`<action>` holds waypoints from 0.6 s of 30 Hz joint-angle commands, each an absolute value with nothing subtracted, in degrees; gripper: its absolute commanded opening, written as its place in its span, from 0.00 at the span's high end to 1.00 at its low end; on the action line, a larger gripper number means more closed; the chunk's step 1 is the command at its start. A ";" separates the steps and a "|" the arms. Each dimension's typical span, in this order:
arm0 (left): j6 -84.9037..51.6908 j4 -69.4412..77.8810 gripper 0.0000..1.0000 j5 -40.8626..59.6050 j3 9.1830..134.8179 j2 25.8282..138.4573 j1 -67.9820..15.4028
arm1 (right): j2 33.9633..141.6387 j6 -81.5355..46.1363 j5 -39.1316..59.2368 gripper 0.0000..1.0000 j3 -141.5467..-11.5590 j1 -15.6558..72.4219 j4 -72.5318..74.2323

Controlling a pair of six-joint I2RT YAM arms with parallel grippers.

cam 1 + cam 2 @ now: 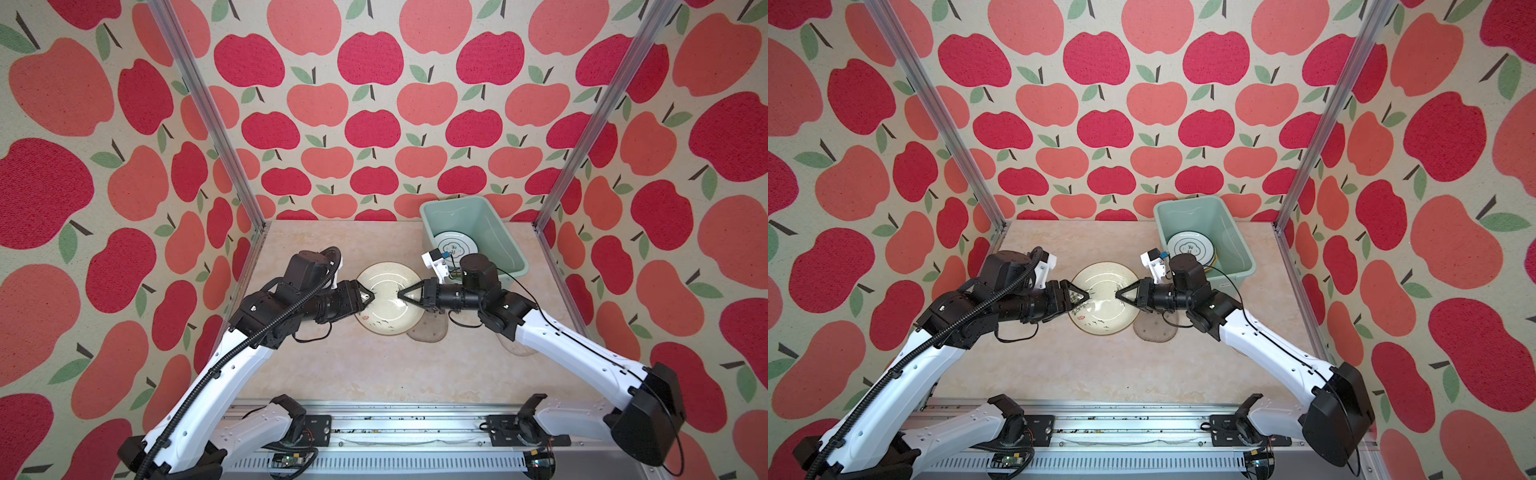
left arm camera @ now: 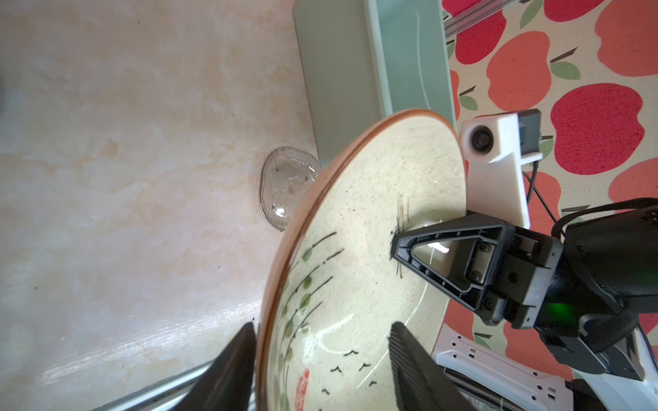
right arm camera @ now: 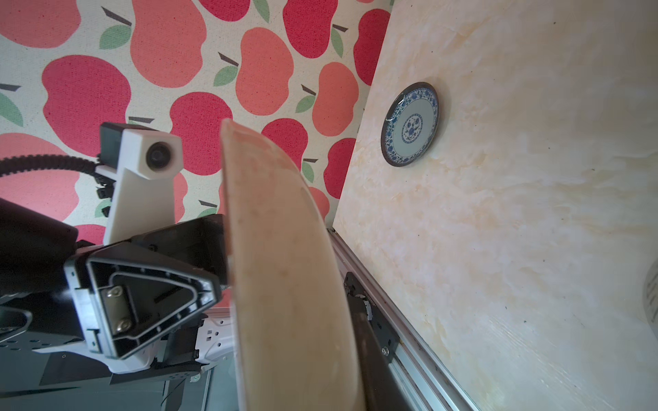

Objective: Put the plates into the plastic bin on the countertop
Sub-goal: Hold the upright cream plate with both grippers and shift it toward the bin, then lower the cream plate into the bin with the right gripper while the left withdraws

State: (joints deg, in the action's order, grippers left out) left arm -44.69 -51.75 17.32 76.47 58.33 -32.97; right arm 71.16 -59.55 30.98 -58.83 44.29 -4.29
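A cream plate (image 1: 386,305) (image 1: 1102,305) with a brown rim and painted birds hangs tilted above the countertop (image 1: 353,365) between both arms. My right gripper (image 1: 400,294) (image 1: 1117,296) is shut on its right edge; in the right wrist view the plate's underside (image 3: 285,284) fills the jaws. My left gripper (image 1: 371,297) (image 2: 322,325) stands open, its fingers straddling the opposite rim with a gap. The mint plastic bin (image 1: 494,224) (image 1: 1225,220) at the back right holds a white plate (image 1: 455,247) with a dark rim, stacked on others.
A clear glass plate (image 1: 428,330) (image 2: 288,185) lies on the countertop just below the held plate. A second glass plate (image 1: 519,347) lies partly under my right arm. A blue-patterned plate (image 3: 411,124) rests near the left wall. Aluminium rails frame the front edge.
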 commanded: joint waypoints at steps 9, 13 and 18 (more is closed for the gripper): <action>-27.35 -37.12 0.01 4.11 83.64 53.69 -31.52 | 66.51 -65.25 19.83 1.00 -71.35 30.69 -13.79; -20.71 -35.60 0.01 3.84 88.11 56.84 -31.23 | 69.49 -70.29 19.73 1.00 -73.08 24.63 -11.00; -14.72 -38.87 0.01 5.84 94.45 62.01 -31.24 | 75.07 -72.31 17.73 1.00 -77.62 18.62 -12.72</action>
State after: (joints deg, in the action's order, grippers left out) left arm -21.10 -38.41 5.37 91.48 60.10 -31.51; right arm 73.78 -68.71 19.33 -73.34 20.71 -16.45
